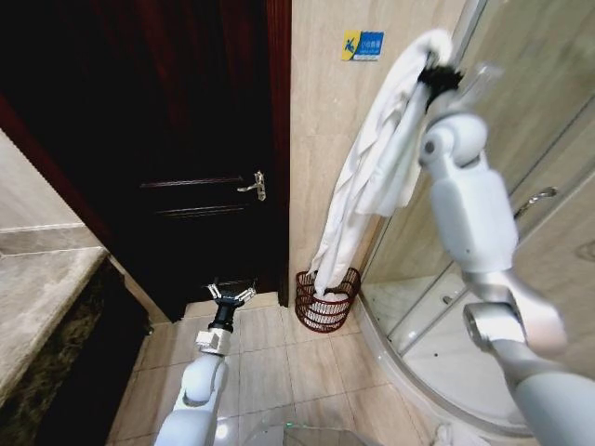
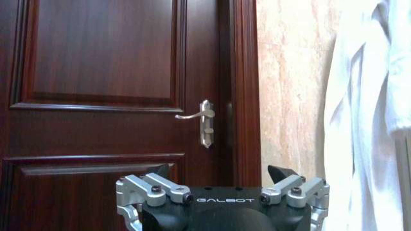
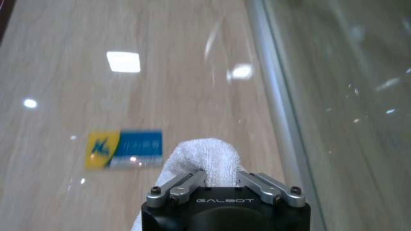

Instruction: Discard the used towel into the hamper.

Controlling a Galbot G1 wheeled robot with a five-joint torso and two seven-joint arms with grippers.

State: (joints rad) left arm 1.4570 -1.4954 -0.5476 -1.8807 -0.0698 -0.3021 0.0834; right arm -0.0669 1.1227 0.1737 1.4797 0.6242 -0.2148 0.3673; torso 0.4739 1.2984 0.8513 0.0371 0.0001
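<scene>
Right arm [image 1: 483,242] nearest the head camera, large and raised high above the hamper [image 1: 327,299]. Right gripper [image 1: 437,74] sits at the top of that arm, well above the hamper; jaws clamped on the top fold of a white towel [image 1: 372,177]. Right wrist view: towel bunched between the two fingers [image 3: 183,185], beige tile wall beyond.

Dark wooden door [image 1: 177,139], left of the hamper, closed, silver lever handle [image 1: 252,186] on its hamper-side edge. Glass shower enclosure [image 1: 502,307] on the hamper's other side.

Towel hangs long and straight down; lower end lies inside the hamper. Hamper stands on the tile floor in the corner against the wall.

Left arm low, left of the hamper, apart from it. Left gripper [image 1: 231,295] faces the door, jaws spread, holding nothing.

Small blue-yellow wall sticker [image 1: 362,45] high above the hamper.
</scene>
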